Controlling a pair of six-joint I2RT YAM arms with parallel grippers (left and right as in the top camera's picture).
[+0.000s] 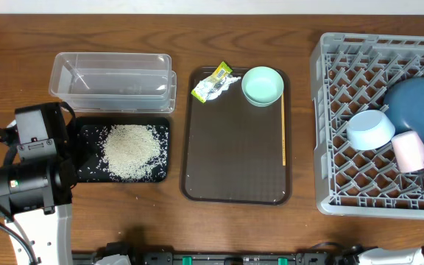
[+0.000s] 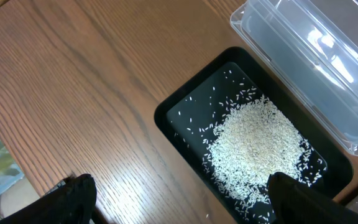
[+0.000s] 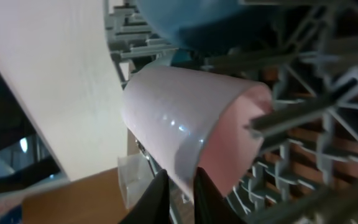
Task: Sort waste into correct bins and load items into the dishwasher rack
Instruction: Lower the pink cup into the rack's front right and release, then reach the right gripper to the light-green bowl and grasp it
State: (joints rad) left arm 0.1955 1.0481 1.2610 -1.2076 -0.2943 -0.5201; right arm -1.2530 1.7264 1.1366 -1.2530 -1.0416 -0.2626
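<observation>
Rice (image 1: pixel 131 151) sits heaped in the black tray (image 1: pixel 87 132), well to the left of the dishwasher rack (image 1: pixel 330 125), so that piece of waste looks sorted. The clear tub (image 1: pixel 112 77), as far left of the rack but further back, holds nothing I can see. On the brown serving tray (image 1: pixel 227 162), just left of the rack, wait the wrapper (image 1: pixel 213 82), mint-green bowl (image 1: pixel 263 85) and chopstick (image 1: pixel 283 132), not yet sorted or loaded. Inside the rack lie the dark-blue plate (image 1: pixel 422 110), light-blue bowl (image 1: pixel 370 129) and pink cup (image 1: pixel 411 151), leaning among the pegs (which likely stops them rolling).

From the left wrist, far from the rack, the left gripper (image 2: pixel 182 186) hangs over the black tray's near end. Its fingers (image 2: pixel 73 196) are wide apart and hold nothing, so it is probably idle while the other arm works.

From the right wrist, inside the rack, the right gripper (image 3: pixel 178 180) has its fingers (image 3: pixel 157 199) nearly together on the cup's rim wall, seemingly pinching it so the cup can be laid on its side against the lattice
</observation>
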